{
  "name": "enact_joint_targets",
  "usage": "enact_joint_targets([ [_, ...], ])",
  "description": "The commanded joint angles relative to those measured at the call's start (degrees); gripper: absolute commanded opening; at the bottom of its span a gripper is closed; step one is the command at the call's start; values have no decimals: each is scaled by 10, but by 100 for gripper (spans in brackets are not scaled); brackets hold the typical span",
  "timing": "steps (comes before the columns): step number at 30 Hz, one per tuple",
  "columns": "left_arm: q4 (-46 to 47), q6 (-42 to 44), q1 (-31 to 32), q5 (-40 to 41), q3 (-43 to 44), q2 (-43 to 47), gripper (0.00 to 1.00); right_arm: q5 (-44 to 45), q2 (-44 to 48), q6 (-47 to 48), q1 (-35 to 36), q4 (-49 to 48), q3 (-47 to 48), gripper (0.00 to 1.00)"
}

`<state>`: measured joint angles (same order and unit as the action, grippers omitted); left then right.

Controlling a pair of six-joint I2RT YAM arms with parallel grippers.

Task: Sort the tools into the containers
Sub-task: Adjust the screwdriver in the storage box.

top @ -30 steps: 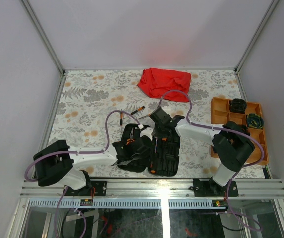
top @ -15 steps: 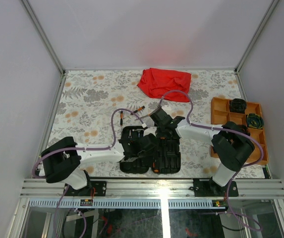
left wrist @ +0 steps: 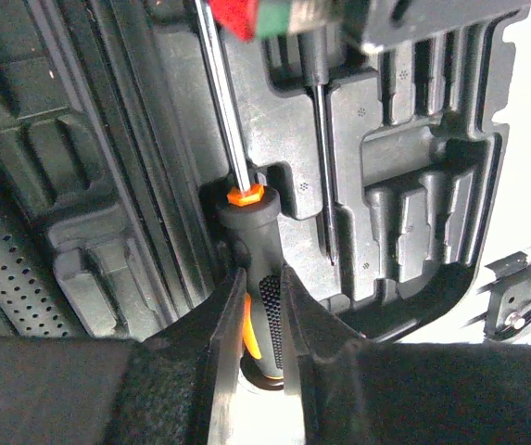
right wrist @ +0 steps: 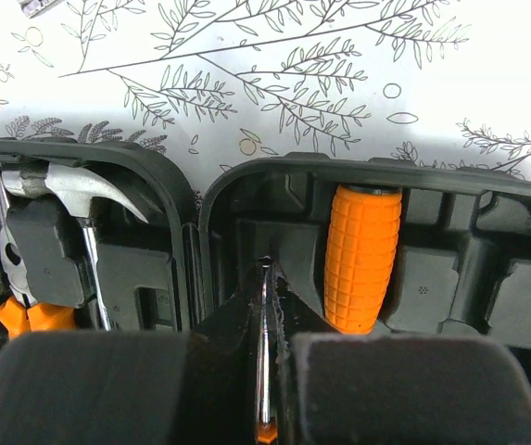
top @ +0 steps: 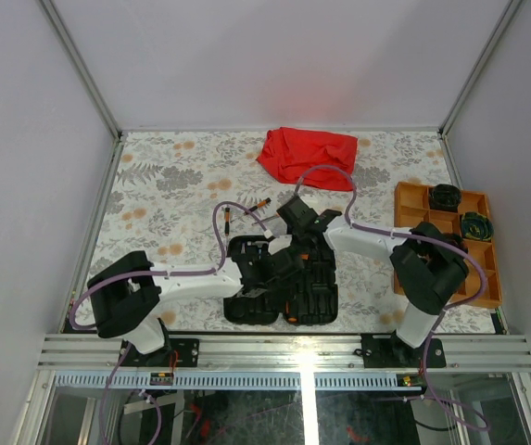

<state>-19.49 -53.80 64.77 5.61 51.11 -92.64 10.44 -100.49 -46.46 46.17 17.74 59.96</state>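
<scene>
The black case (top: 313, 295) lies open near the table's front edge. My left gripper (top: 279, 266) hovers over it, shut on the orange-and-black handle of a screwdriver (left wrist: 249, 236); its fingertips (left wrist: 263, 278) pinch the handle. The shaft runs to my right gripper (top: 304, 232), whose jaws (right wrist: 265, 278) are shut on that thin steel shaft (right wrist: 264, 352). A hammer (right wrist: 78, 193) and pliers (right wrist: 13, 278) sit in the case's left half, and an orange gridded handle (right wrist: 362, 255) in the right half. The orange tray (top: 415, 211) stands at the right.
A red cloth (top: 307, 154) lies at the back. Small loose screwdrivers (top: 249, 209) rest on the floral table just behind the case. Two dark round objects (top: 446, 197) sit in the tray's far compartments. Metal frame posts bound the table.
My left gripper has come down a little over the case, still holding the screwdriver. The right gripper has shifted only slightly and stays shut.
</scene>
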Motion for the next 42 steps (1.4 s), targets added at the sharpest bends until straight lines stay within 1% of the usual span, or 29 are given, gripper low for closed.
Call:
enact_joint_targets([
  [1,-138,103,8,-19,-47,-107,0,-68,-136,44,35,119,-15,0],
  [6,-133,100,8,-30,-59,-113,0,-71,-190,47,35,106,-23,0],
  [13,-121,105,9,-38,-76,-122,0,-70,-215,41,35,93,-61,0],
  [16,-120,106,9,-31,-72,-107,0,-62,-173,40,33,88,-66,0],
  [20,-103,106,8,-23,-70,-65,0,-71,-62,44,21,75,-57,0],
  [24,-91,109,7,3,-51,-33,1,-76,28,46,14,48,-25,2],
  [26,-83,113,5,20,-35,-18,5,-75,57,51,8,27,-9,8],
  [30,-73,130,-4,44,14,0,18,-90,100,50,-11,-13,1,23],
  [31,-68,133,-5,47,24,8,21,-91,111,48,-14,-18,-1,25],
  [33,-57,135,-6,56,37,26,28,-78,138,45,-20,-26,-10,29],
  [37,-20,141,-6,51,43,65,38,-29,210,46,-21,-47,-54,34],
  [39,-8,141,-7,53,42,87,41,0,250,51,-21,-41,-77,37],
  [42,-8,145,-19,62,39,116,43,48,304,52,-21,-7,-112,40],
])
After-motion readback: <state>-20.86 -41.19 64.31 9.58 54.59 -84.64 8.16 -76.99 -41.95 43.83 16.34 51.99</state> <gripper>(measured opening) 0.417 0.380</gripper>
